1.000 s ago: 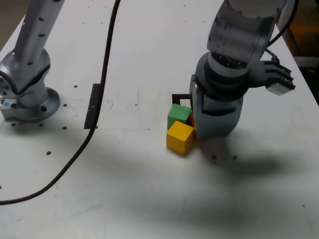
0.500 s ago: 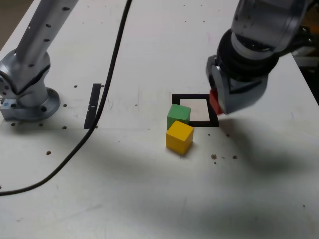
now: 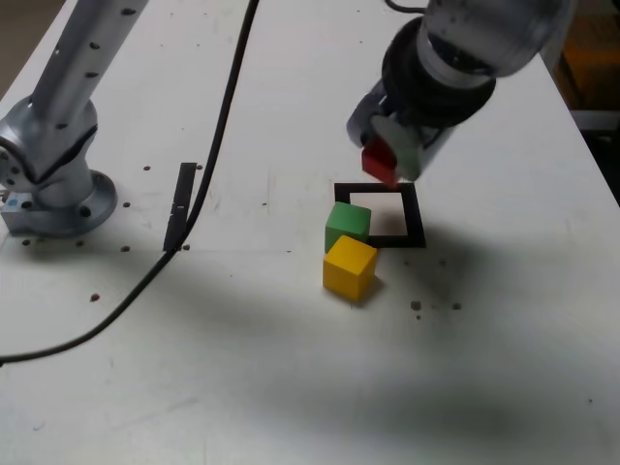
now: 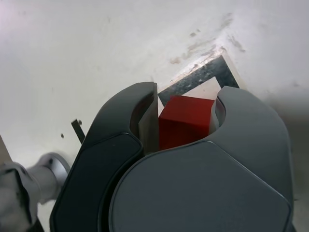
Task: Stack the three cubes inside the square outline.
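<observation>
My gripper [image 3: 387, 155] hangs in the air above the far edge of the square outline [image 3: 415, 215], shut on the red cube [image 3: 378, 163]. In the wrist view the red cube [image 4: 185, 121] sits clamped between the two dark jaws, with a corner of the square outline [image 4: 203, 78] showing beyond it. The green cube [image 3: 348, 223] rests on the table overlapping the outline's side at the exterior view's left. The yellow cube [image 3: 350, 267] lies just in front of the green one, touching it, outside the outline.
The arm's metal base [image 3: 53, 189] stands at the exterior view's left. A black cable [image 3: 199, 184] runs across the table from the top toward the lower left. A straight black strip [image 3: 179, 205] lies beside the cable. Small dark specks [image 3: 417, 306] dot the white table.
The gripper rose from the table beside the cubes with the red cube in it, then swung toward the exterior view's left and further back. The square outline is now uncovered. Green and yellow cubes stayed put.
</observation>
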`<control>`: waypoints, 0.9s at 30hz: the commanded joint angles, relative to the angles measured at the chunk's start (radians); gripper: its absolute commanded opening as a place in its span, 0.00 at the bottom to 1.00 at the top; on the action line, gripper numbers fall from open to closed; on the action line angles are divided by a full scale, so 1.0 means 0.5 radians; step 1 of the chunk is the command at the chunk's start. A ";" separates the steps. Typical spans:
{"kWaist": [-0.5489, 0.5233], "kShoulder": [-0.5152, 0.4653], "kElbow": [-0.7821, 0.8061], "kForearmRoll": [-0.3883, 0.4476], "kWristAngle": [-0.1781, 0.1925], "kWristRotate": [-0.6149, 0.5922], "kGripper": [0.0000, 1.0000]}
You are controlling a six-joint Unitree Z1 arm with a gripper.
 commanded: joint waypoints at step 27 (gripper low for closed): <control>0.312 -0.058 0.297 -0.330 -0.552 -0.297 0.24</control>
